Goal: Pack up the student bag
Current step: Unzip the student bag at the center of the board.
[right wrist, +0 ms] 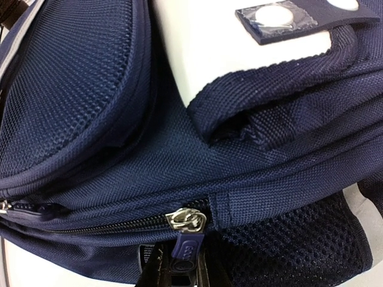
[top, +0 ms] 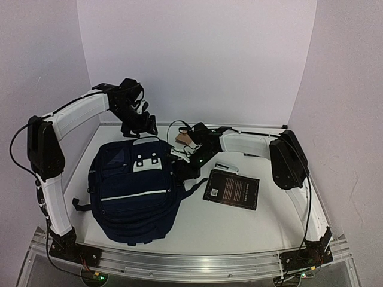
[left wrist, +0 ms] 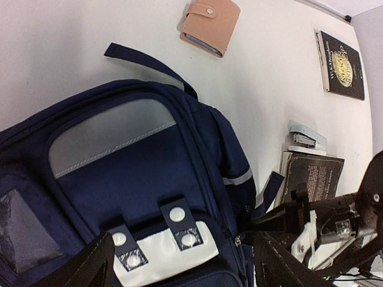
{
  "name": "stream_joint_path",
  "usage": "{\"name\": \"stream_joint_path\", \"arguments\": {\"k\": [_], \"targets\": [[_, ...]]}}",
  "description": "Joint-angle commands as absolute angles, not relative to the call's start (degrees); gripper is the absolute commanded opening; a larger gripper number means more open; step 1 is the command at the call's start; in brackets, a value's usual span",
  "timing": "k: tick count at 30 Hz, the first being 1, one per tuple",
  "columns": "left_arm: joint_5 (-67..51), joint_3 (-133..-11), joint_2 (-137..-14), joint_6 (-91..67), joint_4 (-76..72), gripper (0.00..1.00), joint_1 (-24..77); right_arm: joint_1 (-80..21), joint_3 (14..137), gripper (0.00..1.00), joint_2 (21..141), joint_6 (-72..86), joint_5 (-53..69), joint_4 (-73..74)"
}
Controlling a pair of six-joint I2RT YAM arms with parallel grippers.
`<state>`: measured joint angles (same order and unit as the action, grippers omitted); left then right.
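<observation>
The navy student bag (top: 134, 191) lies flat on the table, its white patch (top: 148, 160) toward the back. My left gripper (top: 139, 125) hovers open over the bag's top end. In the left wrist view its gripper (left wrist: 185, 269) straddles the white patch (left wrist: 173, 254) without touching it. My right gripper (top: 182, 158) is at the bag's upper right side. In the right wrist view its gripper (right wrist: 182, 269) is shut on the blue zipper pull (right wrist: 185, 248). The metal slider (right wrist: 188, 220) sits at the end of a closed zip.
A black book (top: 232, 189) lies right of the bag, with a pale stapler (top: 226, 168) at its far edge. The left wrist view also shows a tan wallet (left wrist: 210, 24) and a second black book (left wrist: 341, 66). White walls enclose the table.
</observation>
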<state>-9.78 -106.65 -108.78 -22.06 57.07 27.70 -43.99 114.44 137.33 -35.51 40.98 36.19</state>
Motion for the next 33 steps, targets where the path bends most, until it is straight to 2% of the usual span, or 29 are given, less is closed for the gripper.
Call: {"name": "stream_joint_path", "arguments": {"k": [1, 5, 12, 16, 23, 26, 27, 33], "targets": [[-12.3, -116.3, -116.1, -17.0, 60.0, 0.81, 26.5, -44.4, 116.4, 0.0, 132.7, -33.3, 37.6, 36.2], [-17.0, -118.8, -120.9, -14.3, 58.7, 0.88, 26.3, -44.4, 116.4, 0.0, 131.8, -32.1, 36.4, 36.0], [-16.1, -118.9, -125.2, -12.7, 60.6, 0.87, 26.6, -44.4, 117.8, 0.0, 131.5, -28.8, 34.1, 35.7], [-11.7, -120.6, -127.5, -12.4, 63.0, 0.73, 27.8, -44.5, 119.3, 0.0, 131.5, -26.3, 33.1, 35.7], [-6.8, -125.4, -132.9, -15.2, 67.2, 0.31, 28.3, -45.2, 120.6, 0.0, 130.9, -24.3, 31.4, 35.7], [-5.1, -126.8, -134.0, -17.8, 67.4, 0.07, 27.6, -45.3, 119.6, 0.0, 129.8, -24.0, 31.0, 35.7], [-4.4, -127.2, -134.2, -18.8, 67.4, 0.02, 27.1, -45.3, 119.0, 0.0, 129.2, -23.8, 30.8, 35.7], [-3.8, -127.0, -134.0, -25.3, 65.4, 0.0, 22.8, -45.4, 110.9, 0.0, 123.9, -23.5, 29.5, 35.7]]}}
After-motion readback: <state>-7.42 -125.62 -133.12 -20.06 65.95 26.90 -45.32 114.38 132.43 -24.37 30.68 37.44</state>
